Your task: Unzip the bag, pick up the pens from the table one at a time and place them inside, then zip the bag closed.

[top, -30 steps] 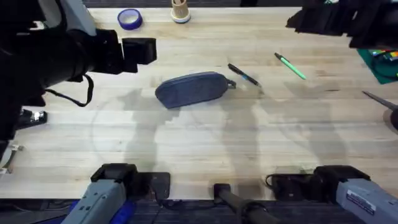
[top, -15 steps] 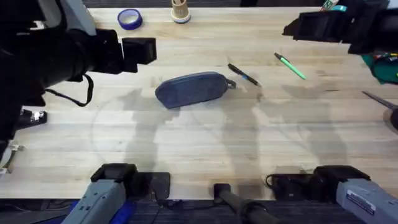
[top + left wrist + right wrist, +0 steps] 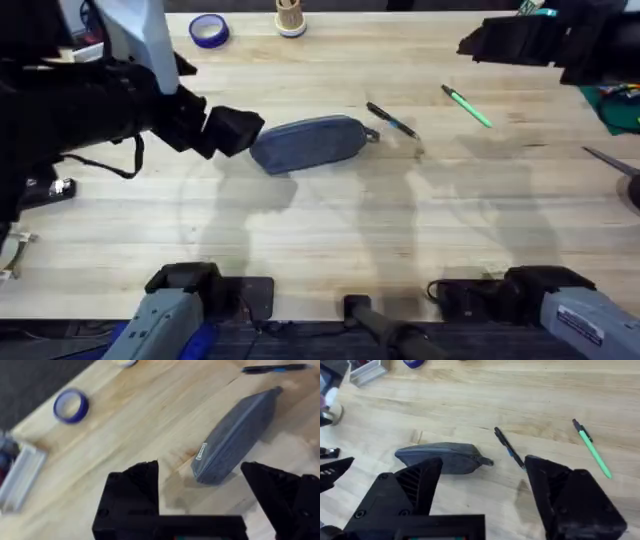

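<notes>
Here, my left tool (image 3: 240, 130) hangs wide open just beside the bag's (image 3: 308, 144) left end; the bag lies zipped on the tabletop (image 3: 330, 230), the dark pen (image 3: 391, 120) near its pull tab, the green pen (image 3: 467, 106) farther right; my right tool (image 3: 482, 492) hovers wide open, gripping nothing.

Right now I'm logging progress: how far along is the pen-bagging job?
Nothing looks done: the bag lies zipped shut on the table, and the dark pen and green pen lie beside it. In hand: the left gripper, jaws open, nears the bag's end. Unzipping, loading and zipping remain.
</notes>
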{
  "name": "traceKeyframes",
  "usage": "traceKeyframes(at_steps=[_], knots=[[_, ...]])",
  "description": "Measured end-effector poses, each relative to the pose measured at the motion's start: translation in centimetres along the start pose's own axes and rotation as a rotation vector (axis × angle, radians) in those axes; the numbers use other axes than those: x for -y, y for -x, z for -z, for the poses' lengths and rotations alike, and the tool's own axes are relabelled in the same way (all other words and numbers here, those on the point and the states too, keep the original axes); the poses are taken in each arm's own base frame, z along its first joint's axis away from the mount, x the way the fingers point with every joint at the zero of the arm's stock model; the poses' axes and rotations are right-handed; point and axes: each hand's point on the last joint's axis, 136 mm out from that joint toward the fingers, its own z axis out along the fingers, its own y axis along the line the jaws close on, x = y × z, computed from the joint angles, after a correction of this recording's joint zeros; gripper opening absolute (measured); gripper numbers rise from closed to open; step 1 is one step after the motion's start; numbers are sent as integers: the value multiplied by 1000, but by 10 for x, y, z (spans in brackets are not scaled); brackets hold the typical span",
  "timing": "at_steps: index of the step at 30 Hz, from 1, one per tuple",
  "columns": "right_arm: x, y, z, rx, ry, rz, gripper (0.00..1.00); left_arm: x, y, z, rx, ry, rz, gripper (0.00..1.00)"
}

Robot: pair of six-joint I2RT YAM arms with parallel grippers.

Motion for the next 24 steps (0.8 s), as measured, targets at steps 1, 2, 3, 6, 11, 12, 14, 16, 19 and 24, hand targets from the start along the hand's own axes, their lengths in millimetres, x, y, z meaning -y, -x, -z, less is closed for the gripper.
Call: traceKeyframes(at_steps=[1,2,3,6,11,12,14,16,19,24], knots=[[0,0,0,1,-2,0,996,1,1,1,15,-16,-24,993],[1,0,0,1,-4,0,996,3,2,1,29,-33,-46,993],[1,0,0,1,-5,0,996,4,3,2,46,-51,-70,993],[1,0,0,1,-7,0,996,7,4,3,87,-108,-123,993],[1,0,0,1,-8,0,996,11,3,0,162,-221,-184,992],[1,0,0,1,-8,0,996,11,2,-2,171,-242,-187,993],[1,0,0,2,-8,1,996,11,-2,-6,188,-288,-183,993],[1,0,0,2,-8,1,996,11,-6,-10,207,-337,-174,993],[1,0,0,2,-8,1,996,10,-11,-18,236,-397,-161,993],[1,0,0,2,-8,1,996,2,-16,-33,264,-444,-141,993]])
